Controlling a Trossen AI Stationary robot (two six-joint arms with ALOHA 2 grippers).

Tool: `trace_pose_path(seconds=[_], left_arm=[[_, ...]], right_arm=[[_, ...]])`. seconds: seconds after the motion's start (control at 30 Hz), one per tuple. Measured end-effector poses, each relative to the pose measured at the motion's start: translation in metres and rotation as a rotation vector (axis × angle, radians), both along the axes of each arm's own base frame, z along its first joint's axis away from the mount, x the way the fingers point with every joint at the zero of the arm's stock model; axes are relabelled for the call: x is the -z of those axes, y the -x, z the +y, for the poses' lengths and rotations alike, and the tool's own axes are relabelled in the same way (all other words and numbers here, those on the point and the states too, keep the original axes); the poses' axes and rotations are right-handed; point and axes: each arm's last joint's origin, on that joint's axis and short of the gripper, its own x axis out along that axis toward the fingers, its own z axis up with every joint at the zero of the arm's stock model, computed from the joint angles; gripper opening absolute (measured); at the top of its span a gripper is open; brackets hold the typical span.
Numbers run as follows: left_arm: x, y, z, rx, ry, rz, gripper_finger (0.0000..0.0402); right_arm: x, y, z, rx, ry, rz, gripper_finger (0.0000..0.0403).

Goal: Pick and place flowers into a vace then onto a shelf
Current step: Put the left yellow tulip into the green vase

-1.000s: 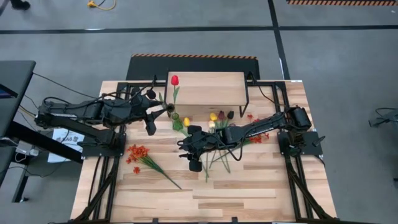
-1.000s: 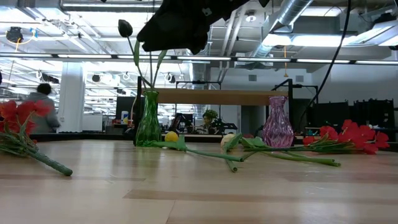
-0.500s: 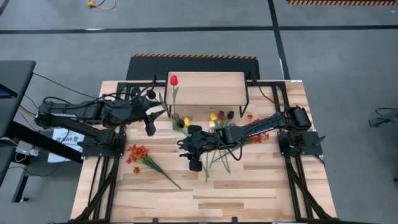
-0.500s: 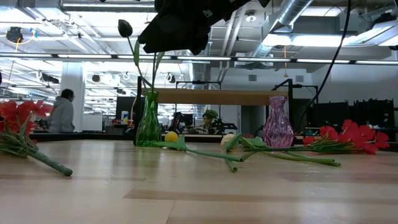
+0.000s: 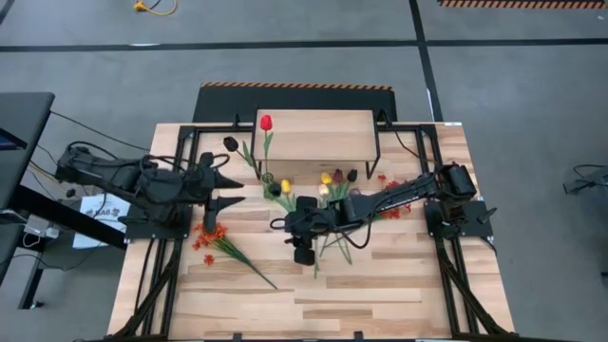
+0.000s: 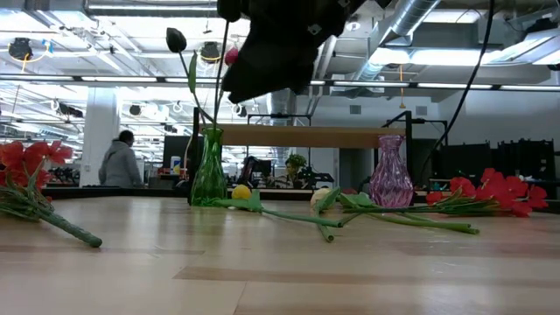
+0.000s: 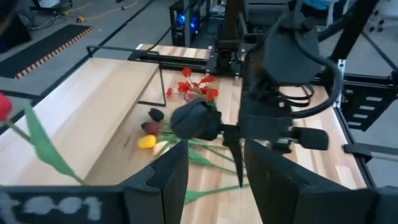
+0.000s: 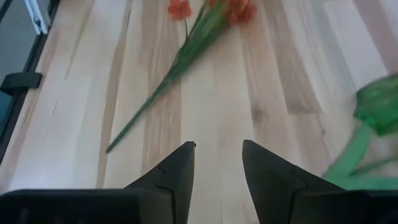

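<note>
- Two grippers are seen parted and empty above the table.
- Farthest left, the left gripper is held over bare wood; nothing lies between its fingers.
- A red-orange spray lies just below it (stem pointing away diagonally).
- The green vase holds a black tulip in front of the shelf.
- The right gripper hangs beside loose tulips, gripping nothing.
</note>
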Motion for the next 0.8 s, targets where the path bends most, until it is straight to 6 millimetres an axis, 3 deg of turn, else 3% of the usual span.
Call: trace_pose_path(seconds=[0.43, 0.8], left_arm=[[0.011, -0.002, -0.045, -0.006, -0.076, 0.004, 0.0145], [0.012, -0.001, -0.051, -0.014, -0.066, -0.006, 0.0145]], right_arm=[[0.013, 0.009, 0.005, 0.395, 0.058, 0.049, 0.0127], [0.062, -0.01, -0.004, 0.607, 0.034, 0.05, 0.0127]])
